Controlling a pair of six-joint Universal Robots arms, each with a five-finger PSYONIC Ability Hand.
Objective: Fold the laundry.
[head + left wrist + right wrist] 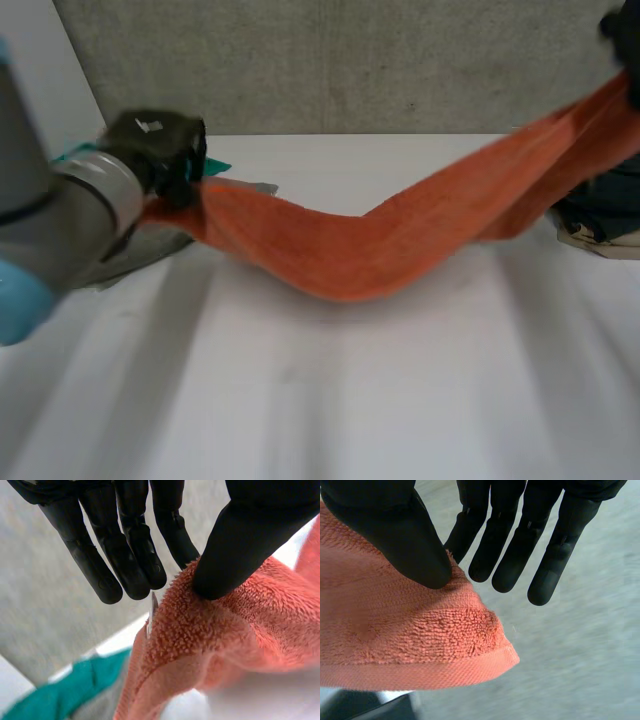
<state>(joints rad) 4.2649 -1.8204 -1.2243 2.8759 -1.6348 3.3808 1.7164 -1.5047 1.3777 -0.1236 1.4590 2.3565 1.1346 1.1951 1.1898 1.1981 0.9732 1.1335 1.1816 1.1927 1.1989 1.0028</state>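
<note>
A: Head view?
B: White table (300,400), grey wall (350,60) behind. Orange towel (400,240) strung from left hand (165,150) by the left edge up to raised right hand (622,35) over the right edge, sagging low mid-table.
A: Left wrist view?
B: Thumb and nearest finger pinching the towel's end, other fingers straight. Teal cloth (75,690) below.
A: Right wrist view?
B: Thumb and a finger clamped near the towel's corner.

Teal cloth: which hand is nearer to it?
Left. The left hand is right beside the teal cloth, pinching one end of the towel; the right hand pinches the other end, far across the table.
</note>
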